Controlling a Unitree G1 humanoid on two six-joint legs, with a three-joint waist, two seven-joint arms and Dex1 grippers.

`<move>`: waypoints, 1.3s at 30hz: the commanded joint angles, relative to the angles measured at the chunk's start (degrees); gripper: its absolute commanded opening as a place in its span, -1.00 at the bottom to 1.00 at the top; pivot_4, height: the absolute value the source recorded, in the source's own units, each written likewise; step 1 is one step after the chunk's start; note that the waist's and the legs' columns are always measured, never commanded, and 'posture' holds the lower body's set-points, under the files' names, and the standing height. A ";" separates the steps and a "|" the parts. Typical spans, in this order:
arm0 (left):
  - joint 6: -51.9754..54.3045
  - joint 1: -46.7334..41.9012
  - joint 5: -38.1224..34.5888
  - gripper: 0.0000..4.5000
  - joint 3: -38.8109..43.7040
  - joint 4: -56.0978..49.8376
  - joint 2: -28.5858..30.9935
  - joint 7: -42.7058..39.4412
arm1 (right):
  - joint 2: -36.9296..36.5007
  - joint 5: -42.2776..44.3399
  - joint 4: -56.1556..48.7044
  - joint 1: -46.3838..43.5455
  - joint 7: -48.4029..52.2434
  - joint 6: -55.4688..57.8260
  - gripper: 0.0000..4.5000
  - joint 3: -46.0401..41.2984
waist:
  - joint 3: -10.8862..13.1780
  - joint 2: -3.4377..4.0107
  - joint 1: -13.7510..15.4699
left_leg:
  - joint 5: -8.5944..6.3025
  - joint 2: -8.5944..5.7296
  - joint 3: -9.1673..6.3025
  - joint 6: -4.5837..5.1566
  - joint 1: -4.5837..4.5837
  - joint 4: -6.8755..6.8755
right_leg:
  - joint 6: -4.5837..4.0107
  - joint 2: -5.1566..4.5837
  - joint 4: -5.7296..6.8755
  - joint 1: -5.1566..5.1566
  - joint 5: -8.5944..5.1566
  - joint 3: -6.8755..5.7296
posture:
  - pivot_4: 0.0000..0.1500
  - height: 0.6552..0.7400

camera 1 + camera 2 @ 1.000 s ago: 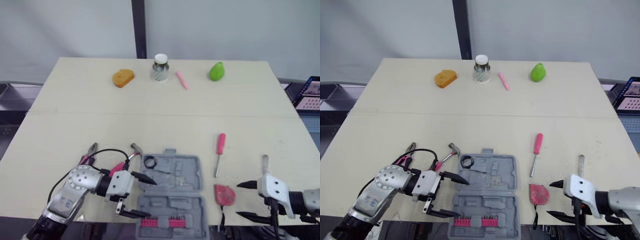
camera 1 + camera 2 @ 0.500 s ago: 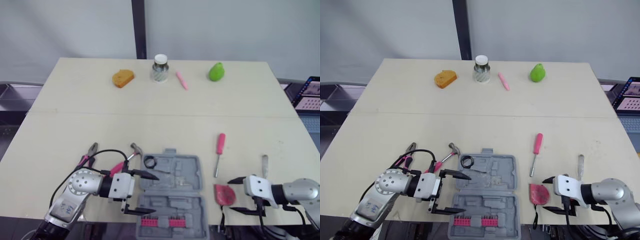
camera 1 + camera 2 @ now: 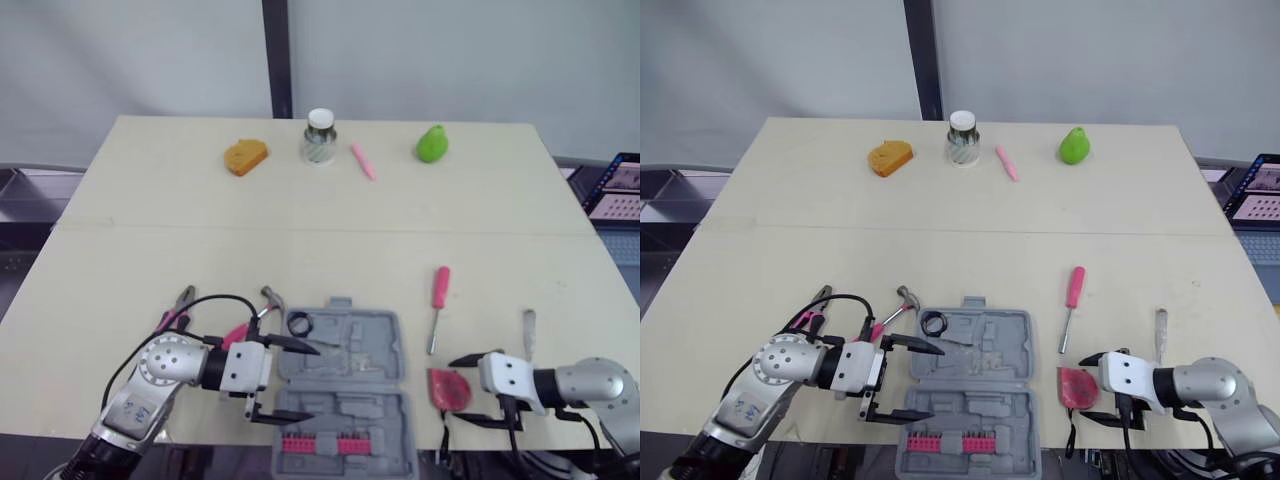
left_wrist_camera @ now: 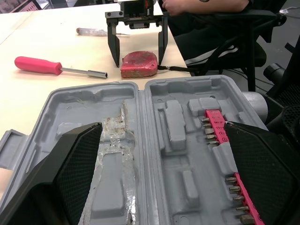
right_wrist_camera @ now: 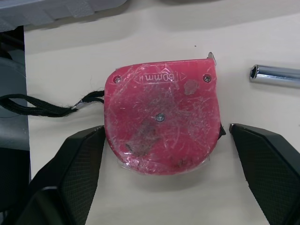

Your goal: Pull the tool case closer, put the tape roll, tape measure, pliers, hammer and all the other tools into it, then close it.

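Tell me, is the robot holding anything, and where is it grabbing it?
Nothing is held yet. The right gripper has its jaws open either side of the red tape measure; the left gripper hangs open over the tool case.

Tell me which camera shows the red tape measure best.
The right wrist view: the tape measure lies close up, its face, printed marking and black strap plain, inside the open right gripper. Both eye views show it small, right of the tool case; the left wrist view shows it far off, side-on.
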 commanded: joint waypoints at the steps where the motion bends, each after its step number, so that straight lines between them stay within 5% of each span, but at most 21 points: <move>1: -0.03 -0.23 0.25 1.00 -0.78 -1.50 -0.11 0.45 | 0.50 0.00 -0.30 0.08 -0.80 -0.72 0.41 0.11 | 0.00 0.01 0.05 | 0.00 0.00 0.00 0.00 0.14 -0.08 | 0.00 0.00 -0.04 0.13 0.00 0.00 | 1.00 1.00; 2: 0.01 -0.23 0.25 1.00 -0.84 -1.53 -0.09 0.52 | 0.51 0.02 -0.29 0.07 -0.83 -0.72 0.29 0.10 | 0.00 0.01 0.04 | 0.00 -0.01 0.01 0.00 0.31 -0.19 | 0.00 0.00 -0.12 0.27 0.00 0.00 | 1.00 1.00; 10: 1.16 1.10 0.14 1.00 -0.69 -2.18 -0.28 2.36 | -0.17 5.45 -4.67 0.28 0.76 4.13 0.29 -2.04 | 0.01 0.02 -0.08 | 0.00 0.00 0.03 0.00 0.37 -0.24 | 0.00 0.00 -0.15 0.30 0.00 0.01 | 1.00 1.00; 18: 0.87 3.44 0.60 1.00 3.73 0.94 1.21 5.93 | -7.37 14.60 -18.08 -5.50 3.28 24.09 0.29 -5.13 | 0.05 0.09 -0.10 | -0.01 0.01 0.01 0.00 0.38 -0.26 | 0.00 0.00 -0.20 0.31 0.00 0.01 | 1.00 1.00; 29: 4.41 4.56 -3.34 1.00 6.39 -1.12 -3.50 10.96 | -6.14 3.35 -23.11 -34.88 1.92 45.81 0.29 14.10 | 0.07 0.11 -1.13 | -0.05 0.01 -0.03 -0.01 0.27 -0.35 | 0.01 0.01 -0.36 0.26 0.00 -0.03 | 1.00 1.00; 39: 3.69 4.29 0.20 1.00 2.20 -1.17 -7.73 14.02 | -1.88 -7.37 -24.99 -47.89 3.66 57.98 0.29 30.61 | 0.07 0.11 -1.43 | -0.09 0.01 -0.03 -0.01 0.22 -0.35 | 0.02 0.01 -0.38 0.21 0.01 -0.05 | 1.00 1.00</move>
